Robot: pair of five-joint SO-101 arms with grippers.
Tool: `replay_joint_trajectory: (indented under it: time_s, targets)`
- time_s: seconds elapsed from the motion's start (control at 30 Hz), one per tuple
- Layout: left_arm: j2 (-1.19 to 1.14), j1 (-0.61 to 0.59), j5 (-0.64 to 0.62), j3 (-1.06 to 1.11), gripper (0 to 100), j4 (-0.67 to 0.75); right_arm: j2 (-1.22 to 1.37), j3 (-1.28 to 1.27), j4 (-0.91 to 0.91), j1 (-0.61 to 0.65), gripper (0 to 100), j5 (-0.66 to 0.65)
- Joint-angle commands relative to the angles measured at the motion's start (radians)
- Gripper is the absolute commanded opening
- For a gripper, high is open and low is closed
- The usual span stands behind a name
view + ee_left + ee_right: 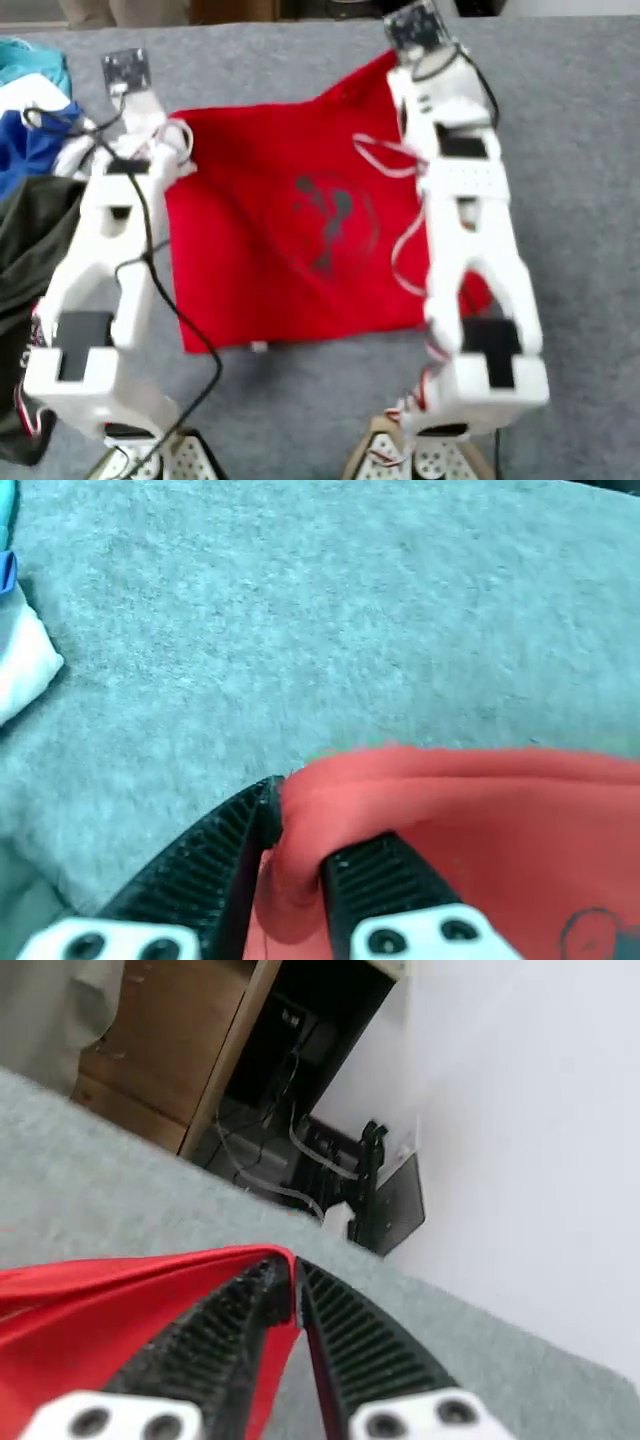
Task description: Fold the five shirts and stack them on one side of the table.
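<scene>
A spread shirt (290, 240) lies mid-frame on the table (560, 150), with a pile of shirts (30, 170) at the left edge. The left gripper (305, 825) pinches the spread shirt's upper-left corner and the right gripper (290, 1275) its upper-right corner. The right arm (470, 220) lies over the spread shirt's right edge.

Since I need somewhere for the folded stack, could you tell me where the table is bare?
Bare table lies right of the red shirt and right gripper, and along the far edge. The left side is crowded: a pile of shirts sits beside the left gripper.
</scene>
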State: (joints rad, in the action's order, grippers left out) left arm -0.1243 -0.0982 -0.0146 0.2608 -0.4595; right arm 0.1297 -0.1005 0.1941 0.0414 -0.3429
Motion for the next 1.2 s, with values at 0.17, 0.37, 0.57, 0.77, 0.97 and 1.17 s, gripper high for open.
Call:
replay_joint_trajectory:
  time_s: [0.17, 0.37, 0.57, 0.77, 0.97, 1.17]
  targets:
    - [-0.105, -0.055, 0.000, -0.304, 2, -0.049, 0.291, 0.561, 0.035, -0.007, 0.5, 0.002]
    - [-0.156, -0.061, 0.009, -0.345, 2, -0.048, 0.547, 0.923, 0.092, -0.007, 0.5, 0.002]
    - [-0.162, -0.071, 0.057, -0.359, 2, -0.041, 0.777, 1.237, 0.115, -0.007, 0.5, 0.000]
    - [-0.162, -0.126, 0.049, -0.474, 2, -0.041, 0.911, 1.469, 0.115, 0.002, 0.5, 0.000]
    - [-0.162, -0.157, 0.049, -0.540, 2, -0.048, 0.932, 1.583, 0.115, 0.042, 0.5, 0.000]
    - [-0.163, -0.149, 0.055, -0.448, 2, -0.048, 0.937, 1.580, 0.281, 0.074, 0.5, 0.000]
